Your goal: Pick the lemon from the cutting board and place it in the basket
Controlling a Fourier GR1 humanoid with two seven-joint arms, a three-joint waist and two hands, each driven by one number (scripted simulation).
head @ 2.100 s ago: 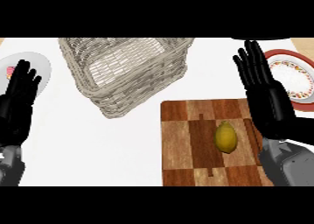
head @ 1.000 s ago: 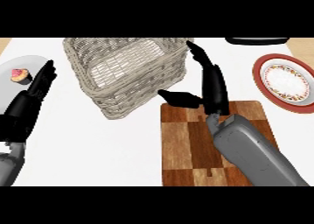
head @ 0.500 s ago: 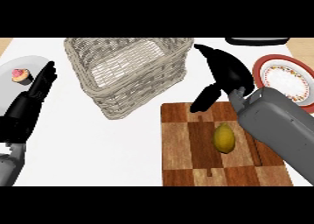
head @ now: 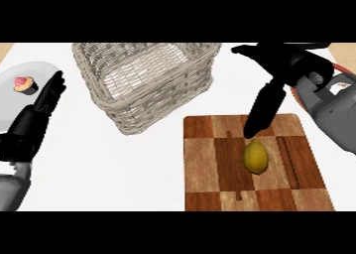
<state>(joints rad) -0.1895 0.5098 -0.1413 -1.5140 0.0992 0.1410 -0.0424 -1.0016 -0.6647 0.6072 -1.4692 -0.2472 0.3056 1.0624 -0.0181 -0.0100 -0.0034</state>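
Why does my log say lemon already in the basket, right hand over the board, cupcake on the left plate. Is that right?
Not quite. The head view shows the lemon lying on the cutting board, not in the basket. The rest holds: the right hand is over the board, fingers pointing down at the lemon, and the cupcake sits on the left plate.

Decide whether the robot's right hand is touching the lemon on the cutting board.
Cannot tell. In the head view the right hand's fingertips end right at the lemon's top, and from above no gap or contact shows plainly.
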